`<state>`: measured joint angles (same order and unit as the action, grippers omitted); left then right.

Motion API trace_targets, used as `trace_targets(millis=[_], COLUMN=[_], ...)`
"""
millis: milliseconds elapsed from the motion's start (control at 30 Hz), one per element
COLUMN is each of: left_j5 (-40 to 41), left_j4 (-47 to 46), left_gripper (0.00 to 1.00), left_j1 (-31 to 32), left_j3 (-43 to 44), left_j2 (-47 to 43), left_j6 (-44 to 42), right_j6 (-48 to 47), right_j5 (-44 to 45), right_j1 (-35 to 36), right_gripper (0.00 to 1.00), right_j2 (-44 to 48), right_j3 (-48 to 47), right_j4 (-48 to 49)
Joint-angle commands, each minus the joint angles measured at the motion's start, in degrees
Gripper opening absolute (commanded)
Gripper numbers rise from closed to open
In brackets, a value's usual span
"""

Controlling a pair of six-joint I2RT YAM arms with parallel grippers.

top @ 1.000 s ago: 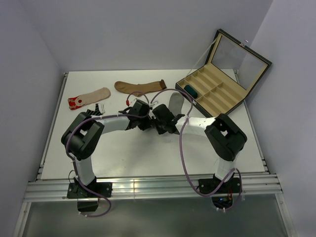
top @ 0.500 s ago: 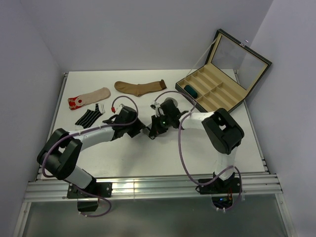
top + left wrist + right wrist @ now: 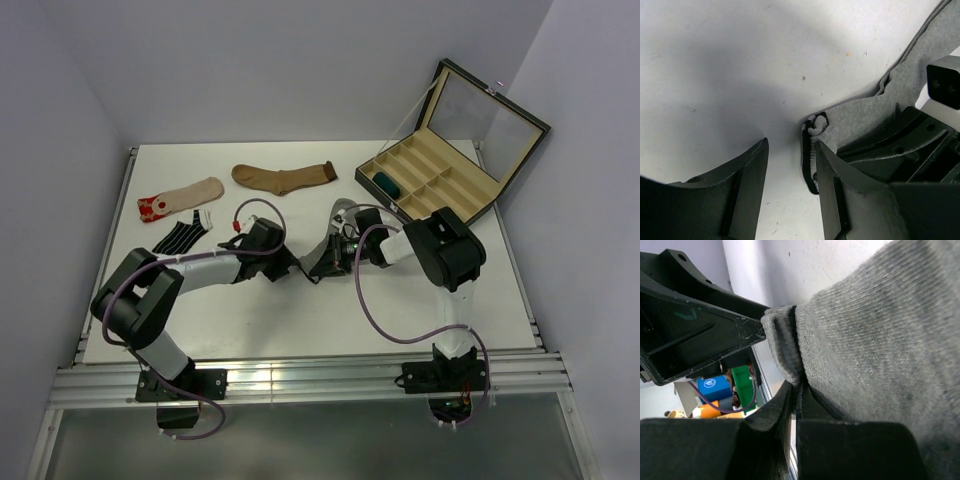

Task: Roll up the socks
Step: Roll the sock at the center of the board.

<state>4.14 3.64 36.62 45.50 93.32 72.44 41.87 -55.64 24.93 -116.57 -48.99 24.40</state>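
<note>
Two tools at half-hidden grey sock: left tool spread, right tool clamped on it.

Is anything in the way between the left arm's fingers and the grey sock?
No, nothing I can see. The left fingers stand open right at the black-edged cuff of the grey sock, with only table between. The right fingers pinch that cuff from the other side.

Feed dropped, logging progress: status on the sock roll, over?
Right claw shut on grey sock cuff. Left claw open beside it. Cuff bunched, rest unrolled. No obstruction seen.
</note>
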Motion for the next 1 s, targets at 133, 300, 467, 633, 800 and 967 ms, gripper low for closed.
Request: trace_targets(millis=[133, 300, 467, 633, 800, 967], left_j5=[-0.7, -1.4, -0.9, -1.5, -2.3, -2.6], left_j4=[-3.1, -4.2, -6.4, -4.9, -1.7, 2.0], left_gripper=[0.48, 0.47, 0.49, 0.42, 0.32, 0.08], left_j1=[0.6, 0.6, 0.6, 0.6, 0.7, 1.0], left_j3=[3.9, 3.9, 2.2, 3.4, 4.8, 6.6], left_j2=[2.7, 4.2, 2.6, 4.5, 7.2, 9.1], left_j6=[-1.3, -1.3, -1.3, -1.8, -2.4, -3.7], right_j6=[1.7, 1.2, 0.9, 0.6, -3.2, -11.4], right_j5=[1.1, 1.6, 1.9, 2.5, 5.3, 11.3], right_j1=[-0.2, -0.2, -0.4, -0.4, -0.4, 0.5], right_gripper=[0.00, 0.00, 0.00, 0.00, 0.00, 0.17], right_j2=[-2.9, -2.9, -2.9, -2.6, 0.0, 5.1], right_j3=[1.6, 1.3, 1.2, 1.0, 0.4, -1.5], right_j4=[0.7, -0.2, -0.8, -1.4, -5.8, -14.8])
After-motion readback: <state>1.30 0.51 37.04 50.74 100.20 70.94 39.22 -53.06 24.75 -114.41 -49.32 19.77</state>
